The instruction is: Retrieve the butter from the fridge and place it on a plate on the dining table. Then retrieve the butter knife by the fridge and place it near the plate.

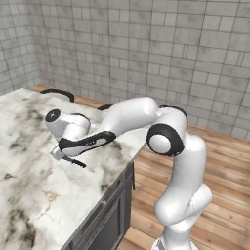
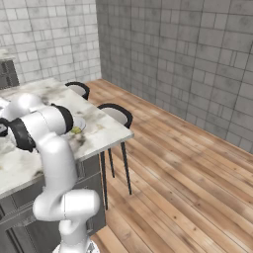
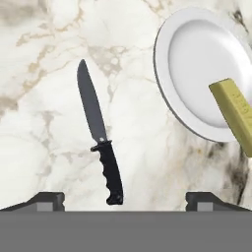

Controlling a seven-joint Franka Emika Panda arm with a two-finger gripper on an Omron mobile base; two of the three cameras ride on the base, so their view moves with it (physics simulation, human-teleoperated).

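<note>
1. Claw (image 3: 125, 201) is wide open over the dining table (image 3: 44, 128) and holds nothing.
2. Butter knife (image 3: 100, 139) lies flat on the marble between the tips, near the plate (image 3: 197, 54).
3. Butter (image 3: 235, 112) sits on the plate and sticks out over the rim.
4. A low bump could push the knife or tip the butter off.
5. Black stools (image 2: 114, 114) stand by the table edge, out of the way.

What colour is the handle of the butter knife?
Black. The butter knife lies on the marble dining table; its handle shows best in the hand view.
</note>
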